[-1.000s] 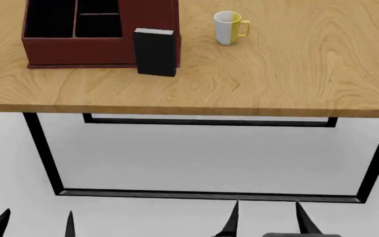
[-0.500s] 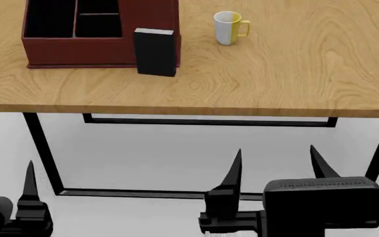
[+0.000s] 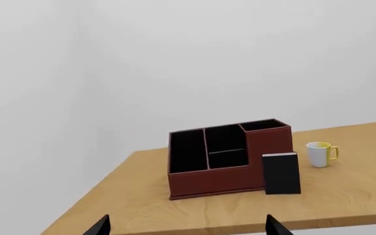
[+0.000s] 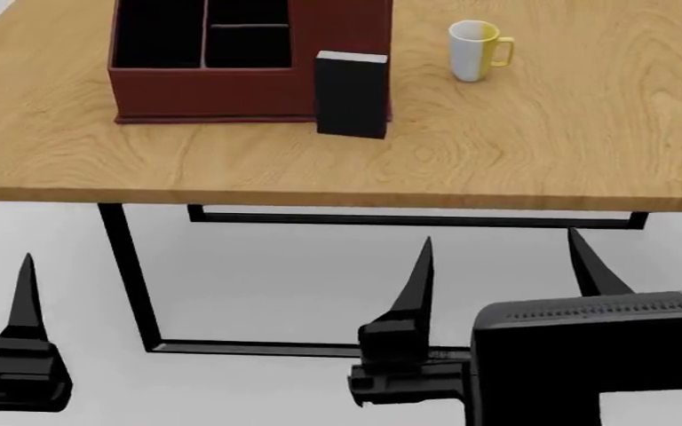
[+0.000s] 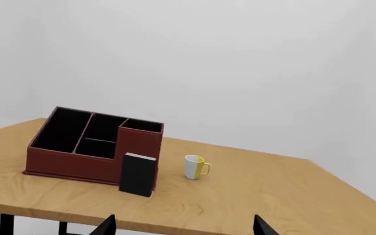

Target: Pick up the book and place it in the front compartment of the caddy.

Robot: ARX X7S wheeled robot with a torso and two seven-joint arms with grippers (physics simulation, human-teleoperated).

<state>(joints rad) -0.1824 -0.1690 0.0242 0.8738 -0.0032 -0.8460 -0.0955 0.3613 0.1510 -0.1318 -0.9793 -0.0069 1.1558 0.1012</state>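
Observation:
The black book point(image 4: 352, 93) stands upright on the wooden table, against the front right corner of the caddy point(image 4: 210, 96). It also shows in the left wrist view point(image 3: 281, 174) and the right wrist view point(image 5: 137, 175). The caddy is reddish-brown with black wells. Its narrow middle front compartment point(image 4: 248, 46) is empty. My right gripper point(image 4: 501, 257) is open and empty, in front of and below the table edge. My left gripper point(image 3: 188, 226) is open and empty. Only one of its fingers point(image 4: 24, 302) shows in the head view, at the lower left.
A white-and-yellow mug point(image 4: 474, 51) stands to the right of the book, apart from it. The table's front edge point(image 4: 341, 200) lies between both grippers and the objects. Black table legs point(image 4: 128, 266) stand below it.
Both grippers have risen into the head view below the table edge. The head view has shifted, so the caddy, book and mug now sit further right. Nothing on the table has moved.

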